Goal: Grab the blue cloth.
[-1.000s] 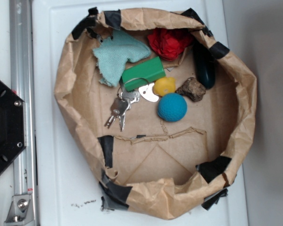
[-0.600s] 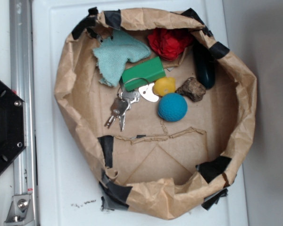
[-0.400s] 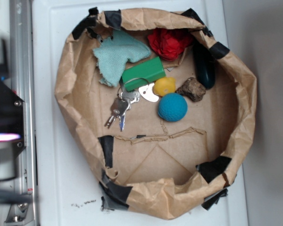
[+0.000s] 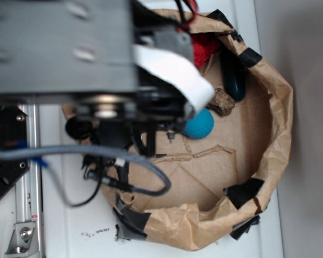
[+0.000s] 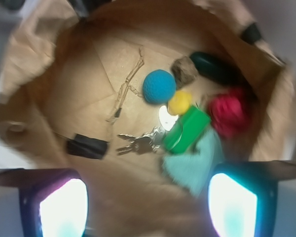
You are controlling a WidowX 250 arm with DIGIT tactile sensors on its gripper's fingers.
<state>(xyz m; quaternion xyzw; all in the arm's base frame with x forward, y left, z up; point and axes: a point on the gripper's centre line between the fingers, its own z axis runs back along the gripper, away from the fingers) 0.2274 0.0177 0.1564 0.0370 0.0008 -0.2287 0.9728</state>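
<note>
The blue cloth (image 5: pixel 195 163), a pale teal rag, lies in the brown paper bin (image 5: pixel 49 98) next to the green block (image 5: pixel 186 129). In the wrist view it sits just ahead of my right fingertip (image 5: pixel 232 210), low in the picture. My gripper (image 5: pixel 148 207) is open and empty, above the bin's near wall, with its fingers wide apart. In the exterior view my arm (image 4: pixel 97 54) covers the bin's upper left and hides the cloth.
In the bin lie a blue ball (image 5: pixel 159 86), a yellow piece (image 5: pixel 180 102), a red fabric lump (image 5: pixel 228 113), a rock (image 5: pixel 184 70), a dark oblong object (image 5: pixel 214 66) and keys (image 5: pixel 140 143). The bin's crumpled paper wall (image 4: pixel 274 134) has black tape patches.
My arm has swung in from the left over the bin's upper left part and now hides the cloth, green block and keys in the exterior view. The objects have not moved.
</note>
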